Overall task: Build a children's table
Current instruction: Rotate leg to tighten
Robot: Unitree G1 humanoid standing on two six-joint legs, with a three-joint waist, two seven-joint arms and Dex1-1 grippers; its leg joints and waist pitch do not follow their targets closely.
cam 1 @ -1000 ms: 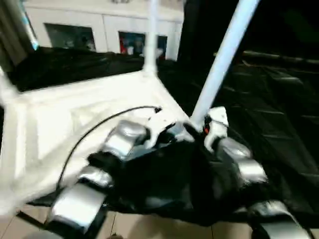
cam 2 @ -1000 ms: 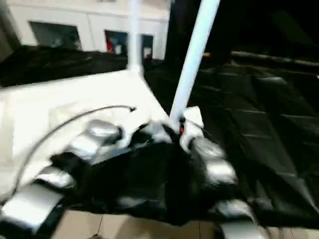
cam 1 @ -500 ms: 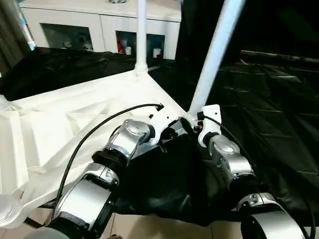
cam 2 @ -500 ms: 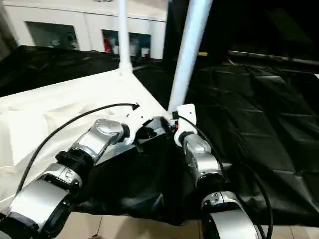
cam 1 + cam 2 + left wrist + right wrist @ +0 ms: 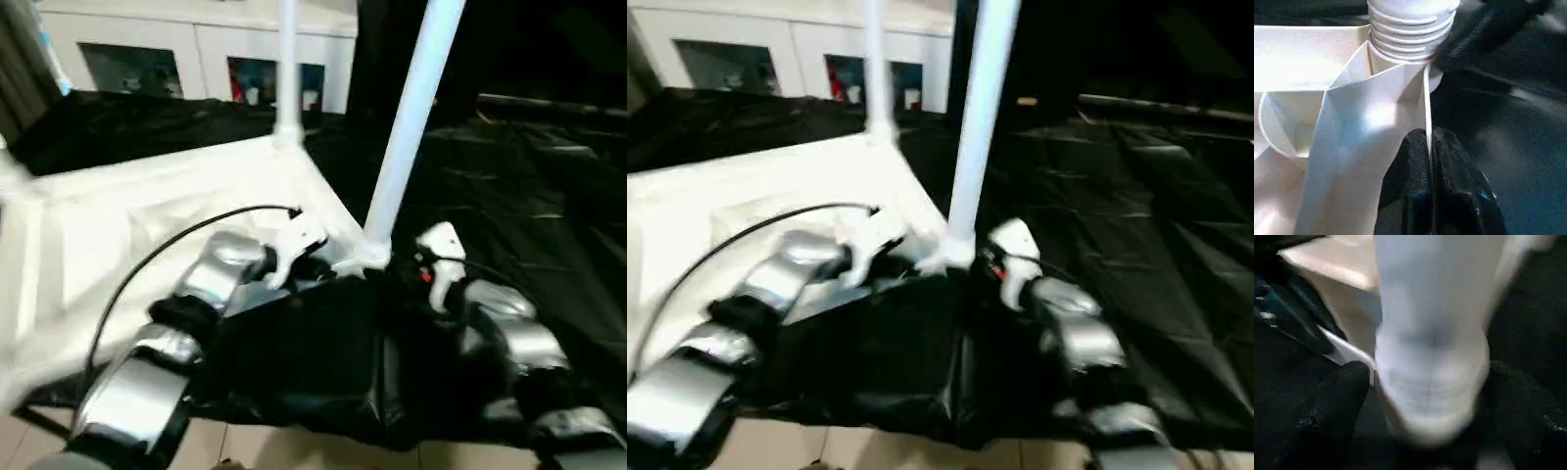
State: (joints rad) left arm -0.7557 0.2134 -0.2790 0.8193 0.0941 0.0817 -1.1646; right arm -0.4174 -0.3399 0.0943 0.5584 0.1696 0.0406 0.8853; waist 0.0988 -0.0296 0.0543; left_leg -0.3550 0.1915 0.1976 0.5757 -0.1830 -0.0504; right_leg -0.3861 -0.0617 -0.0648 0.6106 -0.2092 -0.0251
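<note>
With the left pincer pinching the tabletop's thin rim and the right pincer spread around the leg, the half-seated leg could tip out.

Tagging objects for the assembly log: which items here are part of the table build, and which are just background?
Job:
tabletop, upside down
near leg, at the corner socket
far leg, standing in its socket
left gripper, pinching the tabletop's edge rib
right gripper, around the near leg's base

Background:
white cabinet
black sheet
</note>
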